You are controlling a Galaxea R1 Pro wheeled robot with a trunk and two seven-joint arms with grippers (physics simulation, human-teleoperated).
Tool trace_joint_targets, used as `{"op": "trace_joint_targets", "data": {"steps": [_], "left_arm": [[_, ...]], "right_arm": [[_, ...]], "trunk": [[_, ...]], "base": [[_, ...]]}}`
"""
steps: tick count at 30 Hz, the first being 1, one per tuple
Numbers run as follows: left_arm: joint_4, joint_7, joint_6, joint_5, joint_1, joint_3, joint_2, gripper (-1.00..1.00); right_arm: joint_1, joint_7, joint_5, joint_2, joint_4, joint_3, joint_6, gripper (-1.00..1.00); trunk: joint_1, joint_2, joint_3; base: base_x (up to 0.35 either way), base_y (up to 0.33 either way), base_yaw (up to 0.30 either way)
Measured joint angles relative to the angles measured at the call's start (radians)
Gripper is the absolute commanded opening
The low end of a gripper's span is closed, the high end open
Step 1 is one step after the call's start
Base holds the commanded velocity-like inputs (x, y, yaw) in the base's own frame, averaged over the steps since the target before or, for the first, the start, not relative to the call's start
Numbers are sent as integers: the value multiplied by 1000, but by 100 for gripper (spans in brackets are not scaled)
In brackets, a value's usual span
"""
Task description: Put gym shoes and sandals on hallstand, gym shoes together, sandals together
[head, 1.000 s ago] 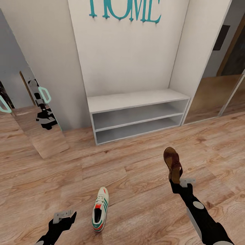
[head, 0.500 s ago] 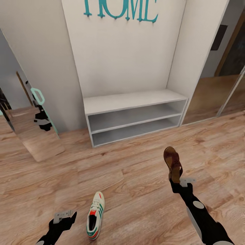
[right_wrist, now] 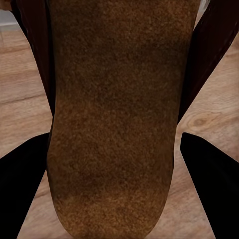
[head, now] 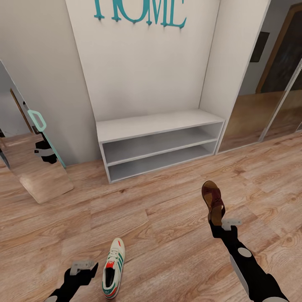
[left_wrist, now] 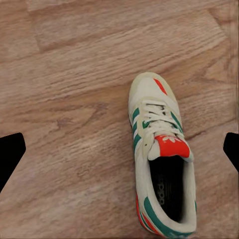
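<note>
Right pincer (head: 217, 223) clamps a sandal (head: 212, 200) by its heel, toe raised; light, stiff-soled. Left pincer (head: 86, 269) gapes, empty, beside gym shoe (head: 113, 268) on floor (head: 167, 218); soft upper, best gripped at collar.

Teal HOME letters (head: 139, 11) on wall (leaning mirror (head: 31, 155) nr).

A home entryway, teal "HOME" lettering (head: 139, 11) on white wall, low two-shelf shoe rack (head: 159, 142), wood-plank floor (head: 159, 235), leaning mirror (head: 29, 151).
</note>
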Motion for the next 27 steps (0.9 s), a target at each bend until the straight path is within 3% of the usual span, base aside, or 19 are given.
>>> {"op": "trace_joint_targets", "data": {"steps": [7, 10, 20, 27], "left_arm": [[0, -1, 0, -13, -1, -11, 2, 100], [0, -2, 0, -13, -1, -8, 3, 100], [-1, -2, 10, -13, -13, -5, 2, 100], [-2, -1, 19, -13, -68, -10, -13, 100]], "right_arm": [[0, -1, -1, 0, -1, 0, -1, -100], [0, -1, -1, 0, -1, -1, 0, -100], [0, -3, -1, 0, -1, -6, 3, -100], [0, -4, -1, 0, -3, -9, 5, -100]], "trunk": [[0, 0, 0], [11, -21, -9], [50, -91, -53], [77, -140, -85]], "base": [[0, 0, -1], [0, 0, 0], [0, 0, 0], [0, 0, 0]]}}
